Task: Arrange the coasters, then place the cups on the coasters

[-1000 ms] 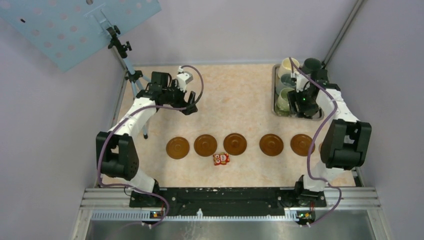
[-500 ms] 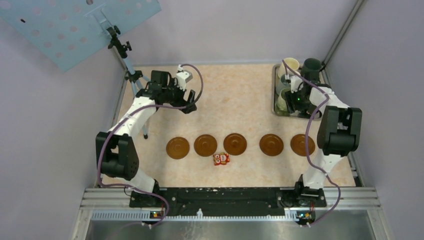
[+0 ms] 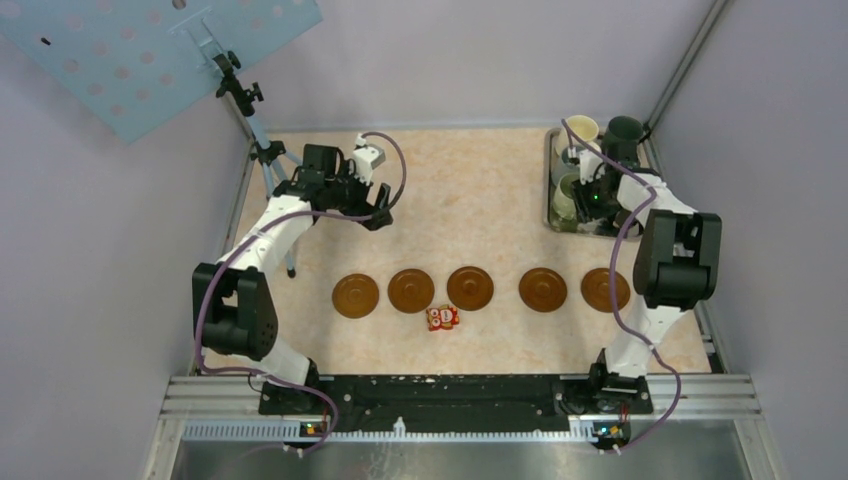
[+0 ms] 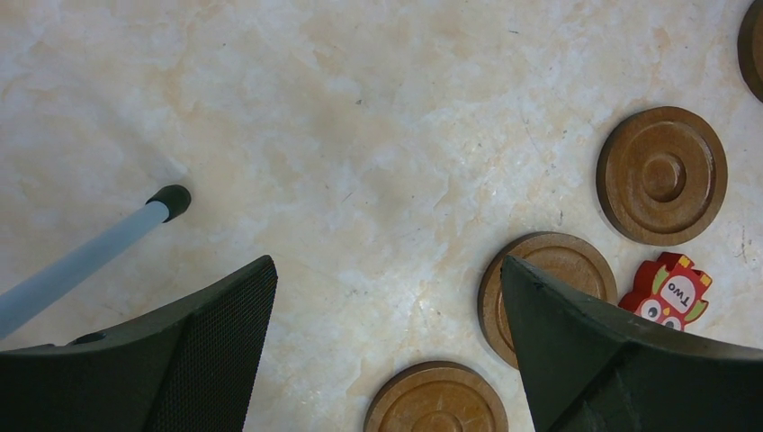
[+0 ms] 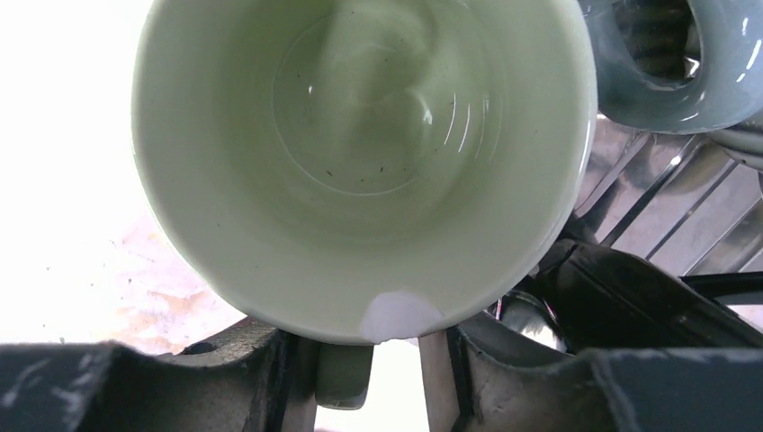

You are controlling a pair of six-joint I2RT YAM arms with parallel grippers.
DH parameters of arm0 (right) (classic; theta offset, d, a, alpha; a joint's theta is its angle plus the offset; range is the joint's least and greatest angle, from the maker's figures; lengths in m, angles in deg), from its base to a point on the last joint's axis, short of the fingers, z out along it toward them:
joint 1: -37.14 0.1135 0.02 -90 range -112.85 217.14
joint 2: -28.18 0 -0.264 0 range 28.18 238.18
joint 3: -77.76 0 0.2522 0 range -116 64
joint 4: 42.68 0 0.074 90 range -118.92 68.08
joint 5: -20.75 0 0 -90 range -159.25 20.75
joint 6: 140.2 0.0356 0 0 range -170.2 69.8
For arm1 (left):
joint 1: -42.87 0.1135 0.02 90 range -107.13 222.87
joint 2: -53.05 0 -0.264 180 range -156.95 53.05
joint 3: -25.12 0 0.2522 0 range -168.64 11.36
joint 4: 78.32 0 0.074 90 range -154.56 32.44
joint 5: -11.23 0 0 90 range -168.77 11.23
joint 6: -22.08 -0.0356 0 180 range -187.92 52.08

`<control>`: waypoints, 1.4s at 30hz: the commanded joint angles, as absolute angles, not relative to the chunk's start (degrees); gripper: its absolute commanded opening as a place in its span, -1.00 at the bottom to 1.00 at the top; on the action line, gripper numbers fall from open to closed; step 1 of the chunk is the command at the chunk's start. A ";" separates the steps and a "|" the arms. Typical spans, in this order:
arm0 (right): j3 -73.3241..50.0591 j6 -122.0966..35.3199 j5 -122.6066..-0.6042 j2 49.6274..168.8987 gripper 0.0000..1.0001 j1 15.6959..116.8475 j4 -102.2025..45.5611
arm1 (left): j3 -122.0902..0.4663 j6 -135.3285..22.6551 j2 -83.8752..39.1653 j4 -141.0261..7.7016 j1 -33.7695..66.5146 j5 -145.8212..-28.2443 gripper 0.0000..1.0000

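Inside the metal tray (image 3: 549, 172) stand several cups (image 3: 583, 128).

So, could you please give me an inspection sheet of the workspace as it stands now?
Surface: beige marbled tabletop, no spills seen.
Job's things: five coasters visible in a near row, all bare; mugs crowded in the metal tray at far right, the pale green mug right under the right wrist camera.
Clutter: red-and-white owl-shaped toy block beside the coaster row.
End effectors: left end effector open above bare table; right end effector with jaws either side of the pale green mug's handle, a gap showing on one side.
Cables: purple cables run along both arms, the right one passing over the rightmost visible coaster.
Surroundings: tripod carrying a blue perforated panel at far left.
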State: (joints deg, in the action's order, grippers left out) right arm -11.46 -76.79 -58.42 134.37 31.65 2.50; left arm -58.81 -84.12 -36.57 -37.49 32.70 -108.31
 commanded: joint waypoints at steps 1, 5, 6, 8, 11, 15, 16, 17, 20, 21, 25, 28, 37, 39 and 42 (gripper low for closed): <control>-12.50 -76.85 -56.70 135.94 -0.26 32.31 -3.46 | -62.07 -86.24 -35.90 -38.22 32.85 -107.33 0.97; -12.96 -77.10 -56.68 136.82 -0.41 32.31 -3.74 | -61.92 -86.71 -35.55 -37.86 32.85 -106.91 0.98; -13.12 -77.24 -56.75 136.96 -0.44 32.31 -3.58 | -61.93 -86.72 -35.52 -37.78 32.85 -106.79 0.97; -13.33 -77.36 -56.77 136.95 -0.53 32.31 -3.24 | -61.94 -86.72 -35.54 -37.75 32.85 -106.57 0.97; -13.70 -77.36 -56.45 136.28 -0.67 32.31 -2.49 | -61.68 -86.51 -35.54 -37.75 32.85 -106.60 0.97; -13.66 -77.36 -55.16 134.39 -0.98 32.31 -1.63 | -61.50 -86.20 -35.78 -38.00 32.85 -107.08 0.97; -13.52 -77.36 -54.77 133.71 -1.00 32.31 -1.63 | -61.51 -86.19 -35.88 -38.09 32.85 -107.34 0.98; -13.27 -77.32 -54.35 132.88 -1.00 32.31 -1.65 | -61.67 -86.20 -36.01 -38.18 32.85 -107.56 0.97; -12.48 -76.80 -52.89 130.17 -1.00 32.31 -1.85 | -62.07 -86.11 -36.44 -38.37 32.85 -108.11 0.97; -12.16 -76.71 -52.44 129.23 -1.00 32.31 -1.93 | -62.18 -86.11 -36.58 -38.37 32.85 -108.25 0.97; -11.17 -76.52 -50.91 125.20 -1.00 32.23 -1.48 | -62.45 -85.85 -37.18 -38.37 32.85 -108.90 0.98; -10.18 -76.88 -49.77 121.90 -1.00 31.95 -1.09 | -62.76 -85.69 -37.68 -38.37 32.90 -109.47 0.97; -4.76 -78.51 -45.14 114.27 -1.00 27.97 -0.42 | -64.23 -85.15 -39.55 -38.48 32.85 -111.04 0.97; -3.84 -78.54 -42.99 112.67 -1.00 25.87 -0.01 | -64.62 -85.01 -39.83 -38.54 32.85 -111.30 0.98; -2.17 -79.97 -39.75 108.76 -1.00 21.83 1.79 | -65.12 -84.97 -40.11 -38.43 32.85 -111.83 0.97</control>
